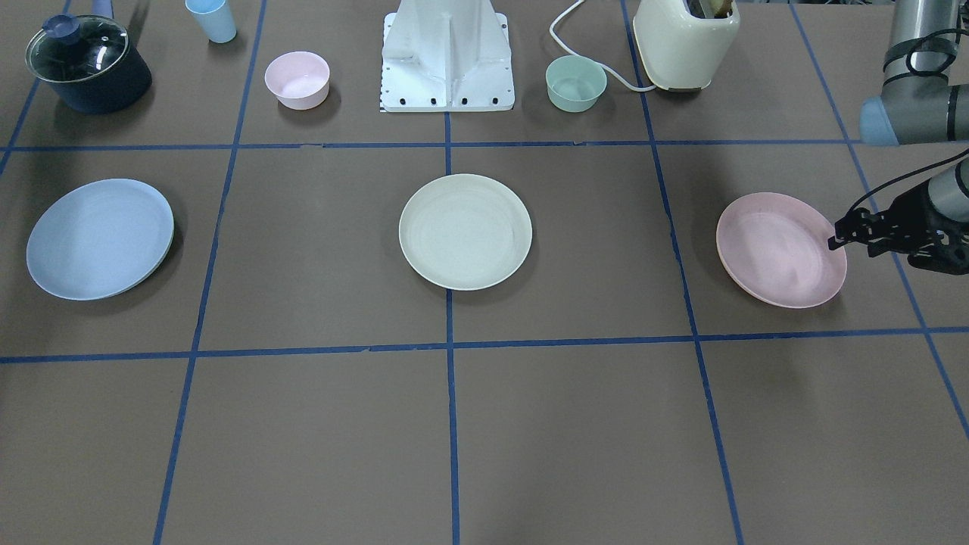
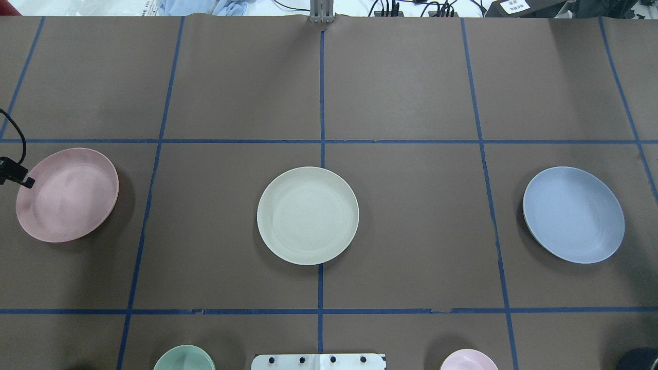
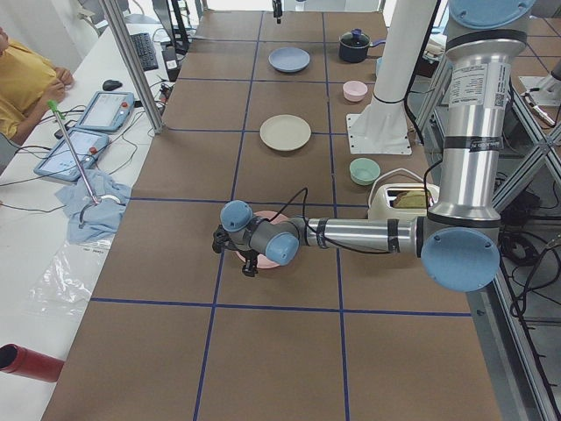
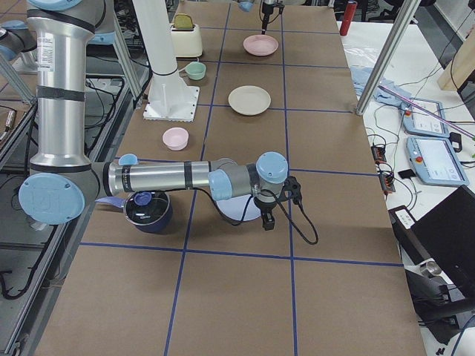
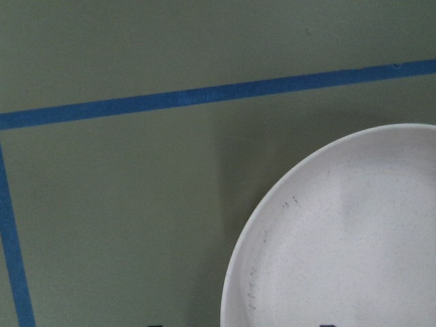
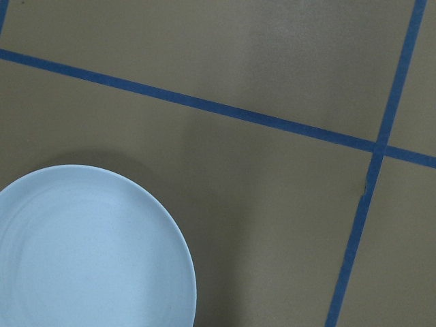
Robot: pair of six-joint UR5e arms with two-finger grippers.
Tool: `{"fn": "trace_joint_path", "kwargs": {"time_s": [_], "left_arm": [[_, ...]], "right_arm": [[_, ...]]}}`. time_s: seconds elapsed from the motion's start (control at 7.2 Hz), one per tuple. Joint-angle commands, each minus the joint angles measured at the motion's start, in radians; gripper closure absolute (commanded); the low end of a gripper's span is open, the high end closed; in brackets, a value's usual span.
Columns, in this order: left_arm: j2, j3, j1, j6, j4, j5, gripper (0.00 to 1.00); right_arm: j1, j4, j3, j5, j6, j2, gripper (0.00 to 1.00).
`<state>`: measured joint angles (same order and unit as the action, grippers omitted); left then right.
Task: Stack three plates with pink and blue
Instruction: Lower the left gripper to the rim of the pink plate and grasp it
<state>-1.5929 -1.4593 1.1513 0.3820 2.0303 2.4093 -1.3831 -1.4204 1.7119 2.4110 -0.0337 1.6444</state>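
The pink plate (image 1: 780,250) lies on the table at my left end, the cream plate (image 1: 465,231) in the middle, and the blue plate (image 1: 98,238) at my right end, all flat and apart. My left gripper (image 1: 839,235) hovers at the pink plate's outer rim with its jaws apart and empty; the overhead view shows its tip (image 2: 20,177) beside the pink plate (image 2: 67,194). The left wrist view shows the pink plate's rim (image 5: 340,238). My right gripper (image 4: 269,215) shows in both side views, above the blue plate (image 6: 88,252); I cannot tell its state.
Along the robot's side stand a lidded dark pot (image 1: 87,64), a blue cup (image 1: 212,19), a small pink bowl (image 1: 297,79), the robot base (image 1: 447,57), a mint-green bowl (image 1: 575,83) and a cream toaster (image 1: 685,42). Blue tape lines grid the brown table.
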Motion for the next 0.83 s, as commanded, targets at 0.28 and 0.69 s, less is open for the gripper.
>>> {"fn": "trace_joint_path", "kwargs": {"time_s": [0.28, 0.69], "left_arm": [[-0.028, 0.068, -0.016, 0.000, 0.036, 0.010, 0.30], [-0.036, 0.071, -0.024, 0.000, 0.036, 0.010, 0.59]], "right_arm": [[0.013, 0.000, 0.000, 0.007, -0.002, 0.000, 0.00], [0.013, 0.000, 0.000, 0.019, 0.000, 0.000, 0.00]]}}
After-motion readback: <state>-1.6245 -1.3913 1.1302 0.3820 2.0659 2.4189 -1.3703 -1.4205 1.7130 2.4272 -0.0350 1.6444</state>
